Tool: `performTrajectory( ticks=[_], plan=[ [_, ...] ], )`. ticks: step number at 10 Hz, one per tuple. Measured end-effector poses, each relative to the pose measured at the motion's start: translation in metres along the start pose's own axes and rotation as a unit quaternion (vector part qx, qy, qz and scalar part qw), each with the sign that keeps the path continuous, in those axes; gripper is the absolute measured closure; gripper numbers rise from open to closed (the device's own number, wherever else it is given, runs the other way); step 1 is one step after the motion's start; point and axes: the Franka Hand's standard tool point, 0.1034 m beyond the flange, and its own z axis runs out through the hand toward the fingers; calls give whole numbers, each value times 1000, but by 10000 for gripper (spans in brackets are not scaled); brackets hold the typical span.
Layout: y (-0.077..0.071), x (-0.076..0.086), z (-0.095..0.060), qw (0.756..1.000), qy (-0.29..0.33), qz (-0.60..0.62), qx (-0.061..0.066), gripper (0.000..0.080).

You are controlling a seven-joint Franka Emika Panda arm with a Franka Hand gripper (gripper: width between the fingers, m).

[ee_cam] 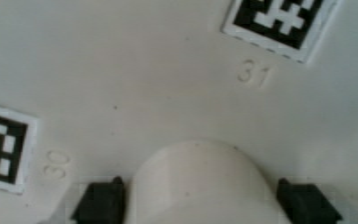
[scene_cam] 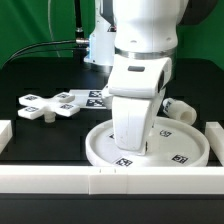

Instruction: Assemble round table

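White arm upright over disc, pincer pointing down, gripping post

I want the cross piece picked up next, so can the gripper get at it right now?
Probably not yet: the gripper looks shut on the post, over the disc. The cross piece lies uncovered beside the disc, so the way looks free once the post is released.
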Motion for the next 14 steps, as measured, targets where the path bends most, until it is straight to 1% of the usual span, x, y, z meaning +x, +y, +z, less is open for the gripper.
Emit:
performTrajectory(
  ticks=[2, 7, 8, 9, 10, 11, 12, 13, 14],
  plan=[
    [-3, 8, 0, 1000, 0, 7, 0, 387],
    [-3, 8, 0, 1000, -1, 16, 0, 382],
    [-3, 8, 0, 1000, -1, 16, 0, 199],
    [-3, 8, 0, 1000, -1, 16, 0, 199],
    [-3, 8, 0, 1000, -1, 16, 0, 159],
    [-5, 6, -4, 1000, -2, 27, -3, 159],
    [-10, 4, -13, 999, 0, 47, -9, 151],
    [-17, 2, -23, 997, 4, 79, -19, 151],
    [-25, 1, -32, 993, 3, 117, -22, 151]
  ],
)
